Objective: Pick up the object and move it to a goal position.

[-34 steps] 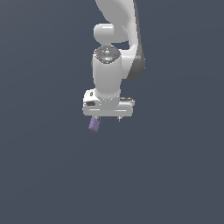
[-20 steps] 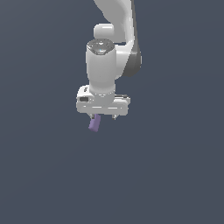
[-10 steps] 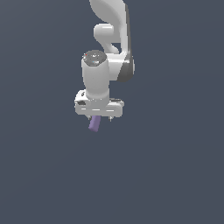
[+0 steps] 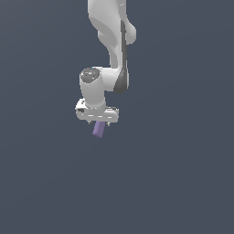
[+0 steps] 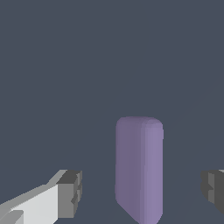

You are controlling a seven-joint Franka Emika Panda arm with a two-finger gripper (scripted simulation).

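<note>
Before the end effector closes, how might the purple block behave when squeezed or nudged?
The purple block looks solid with flat sides, so probably stiff and easy to clamp. Being long and narrow, it might tip if nudged. Rolling seems unlikely.

No readable text, labels or numbers — none, at least, at this resolution.

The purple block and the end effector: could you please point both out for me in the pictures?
Purple block (image 5: 139,168), wrist view, on the middle of its long face.
Purple block (image 4: 98,129), exterior view, on the part that sticks out below the end effector.
End effector (image 4: 98,122), exterior view, midway between its fingertips.
</note>
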